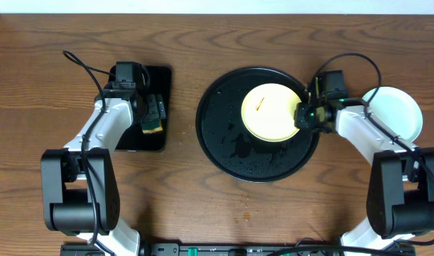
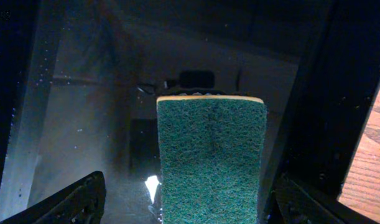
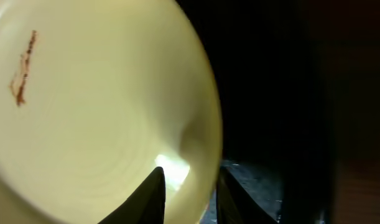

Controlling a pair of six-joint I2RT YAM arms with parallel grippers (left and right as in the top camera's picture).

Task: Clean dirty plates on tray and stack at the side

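Left hand (image 2: 193,202) hangs wide open over the rectangular tray (image 1: 163,85), green sponge (image 2: 211,162) lying between its fingers; on to the round tray (image 1: 224,142), yellow plate (image 1: 270,114), brown smear showing, sits right of centre, right hand (image 3: 191,193) pinched narrow on its rim; white plate (image 1: 398,117) on the table (image 1: 202,206) far right

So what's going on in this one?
The right end effector is at the rim of the yellow plate, which lies on the round black tray and carries a brown smear. Its fingers straddle the rim, but a firm grip can't be confirmed. The left end effector hangs open over a green sponge lying on the rectangular black tray, not gripping it. A white plate sits on the table, right of the round tray.
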